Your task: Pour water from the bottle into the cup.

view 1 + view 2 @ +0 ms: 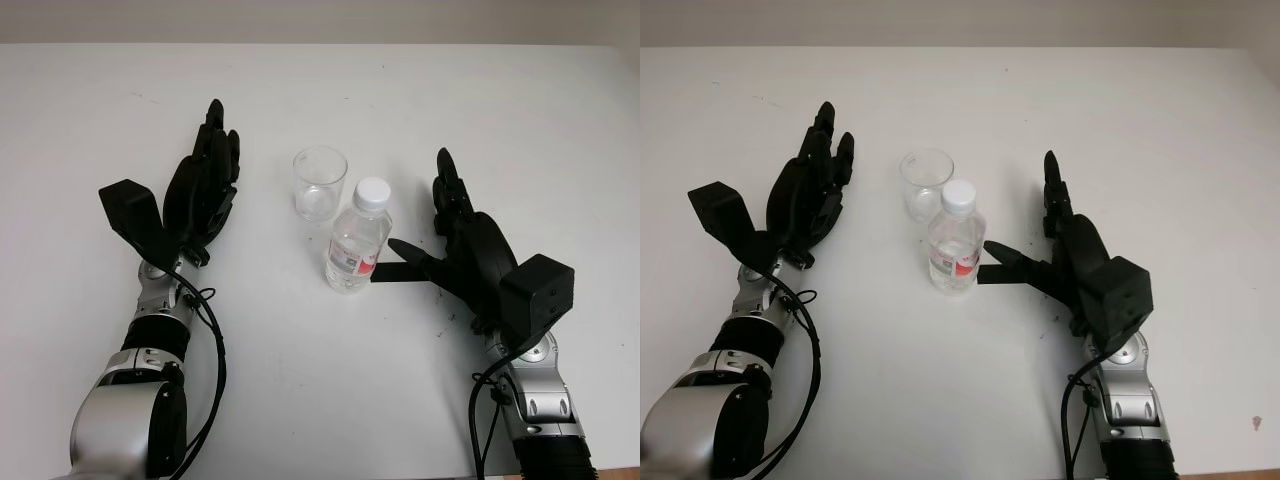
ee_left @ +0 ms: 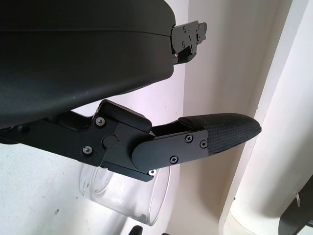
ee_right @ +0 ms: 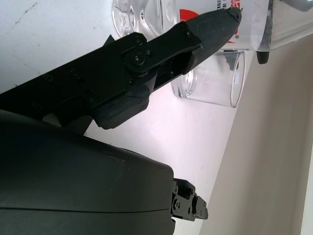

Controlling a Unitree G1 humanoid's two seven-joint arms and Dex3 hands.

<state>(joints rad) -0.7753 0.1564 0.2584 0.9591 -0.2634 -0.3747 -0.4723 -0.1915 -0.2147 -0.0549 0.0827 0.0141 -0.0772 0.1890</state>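
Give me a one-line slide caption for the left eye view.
Capped water bottle stands in front of the empty cup, flanked by the open left hand and the open right hand reaching toward it.

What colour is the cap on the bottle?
White. The cap tops the clear bottle; it shows best in the left eye view.

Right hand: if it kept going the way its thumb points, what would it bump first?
Probably the clear plastic water bottle with the white cap: the open black right hand has its thumb aimed at the bottle's label, almost touching.
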